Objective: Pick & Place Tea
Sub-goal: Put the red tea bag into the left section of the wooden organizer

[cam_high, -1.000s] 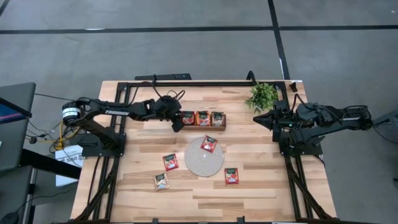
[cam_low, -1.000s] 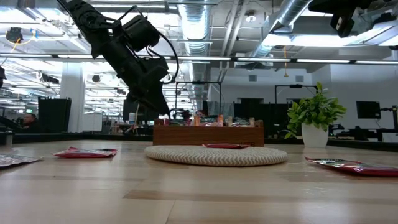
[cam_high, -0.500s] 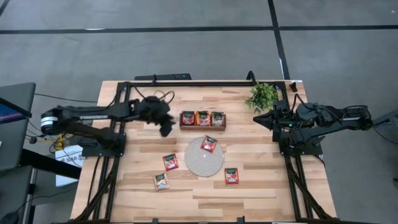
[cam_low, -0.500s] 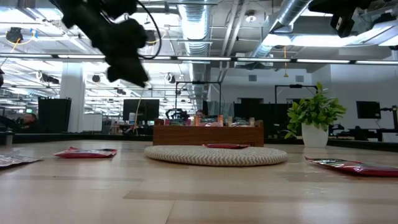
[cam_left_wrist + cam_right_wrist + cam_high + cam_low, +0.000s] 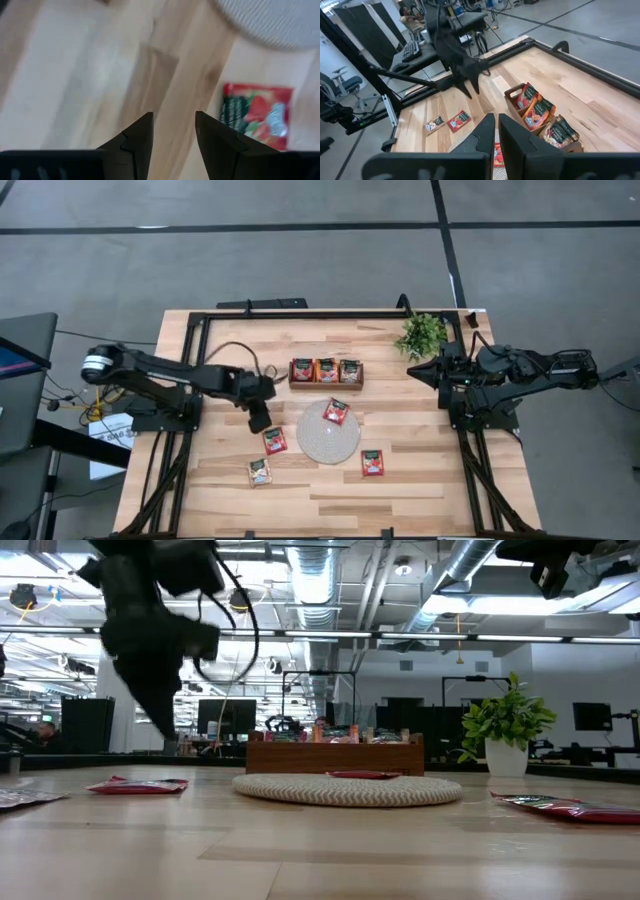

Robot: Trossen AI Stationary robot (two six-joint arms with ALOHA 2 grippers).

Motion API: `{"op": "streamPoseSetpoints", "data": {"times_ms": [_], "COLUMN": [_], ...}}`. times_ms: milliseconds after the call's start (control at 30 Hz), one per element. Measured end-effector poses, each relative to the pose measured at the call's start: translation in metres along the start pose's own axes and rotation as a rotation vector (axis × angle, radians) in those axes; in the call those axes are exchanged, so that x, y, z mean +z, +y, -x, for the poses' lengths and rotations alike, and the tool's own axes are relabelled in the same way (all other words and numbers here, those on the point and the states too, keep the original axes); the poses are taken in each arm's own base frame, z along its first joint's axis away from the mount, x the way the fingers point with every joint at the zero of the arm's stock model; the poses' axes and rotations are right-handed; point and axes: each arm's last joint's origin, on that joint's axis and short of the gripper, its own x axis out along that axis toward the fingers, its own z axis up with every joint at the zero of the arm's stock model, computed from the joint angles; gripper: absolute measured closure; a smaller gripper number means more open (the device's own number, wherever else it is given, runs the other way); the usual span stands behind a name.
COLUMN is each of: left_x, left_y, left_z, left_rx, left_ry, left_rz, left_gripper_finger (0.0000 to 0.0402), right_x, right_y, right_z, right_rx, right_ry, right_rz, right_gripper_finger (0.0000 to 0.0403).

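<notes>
Tea sachets: left arm swings from tray to the next loose packet

Tea sachets sit in two groups in the high view. Several stand packed in the wooden tray [image 5: 326, 371] at upper centre of the frame, and four lie loose: one on the round woven mat [image 5: 328, 432] at [image 5: 336, 411], one just left of the mat [image 5: 274, 440], one below that toward lower left [image 5: 260, 471], and one at the mat's lower right [image 5: 372, 463].

What changed is the left arm's place. A second ago its tip was at the tray's left end; half a second ago it had pulled back and up to the left of the tray; now the left gripper [image 5: 259, 420] hangs lower in the frame, near the sachet just left of the mat. Its fingers [image 5: 134, 145] are spread apart with nothing between them, and that sachet [image 5: 256, 115] shows at right of centre in the left wrist view, off to one side of the fingers rather than between them.

My reading: a delivery to the tray is done and the arm has turned to the next pick, probably the sachet left of the mat. It is not yet lined up or down on the tabletop [image 5: 420, 480].

The right gripper [image 5: 497, 125] waits at the right edge, by the small potted plant [image 5: 421, 335], fingers pressed together and empty.
</notes>
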Motion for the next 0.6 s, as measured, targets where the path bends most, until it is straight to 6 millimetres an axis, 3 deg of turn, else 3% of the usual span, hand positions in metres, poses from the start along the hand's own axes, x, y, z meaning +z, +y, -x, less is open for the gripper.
{"op": "streamPoseSetpoints", "data": {"times_ms": [233, 600], "left_x": [-0.006, -0.008], "left_y": [-0.014, -0.032], "left_z": [-0.030, -0.030], "left_rx": [-0.041, -0.117], "left_ry": [0.121, 0.084], "left_rz": [-0.061, -0.045], "left_gripper_finger": [0.0264, 0.0264], "right_x": [0.000, 0.000], "right_y": [0.000, 0.000], "right_z": [0.000, 0.000], "right_rx": [0.000, 0.000], "right_ry": [0.000, 0.000], "right_rz": [0.000, 0.000], "right_gripper_finger": [0.0386, 0.0386]}}
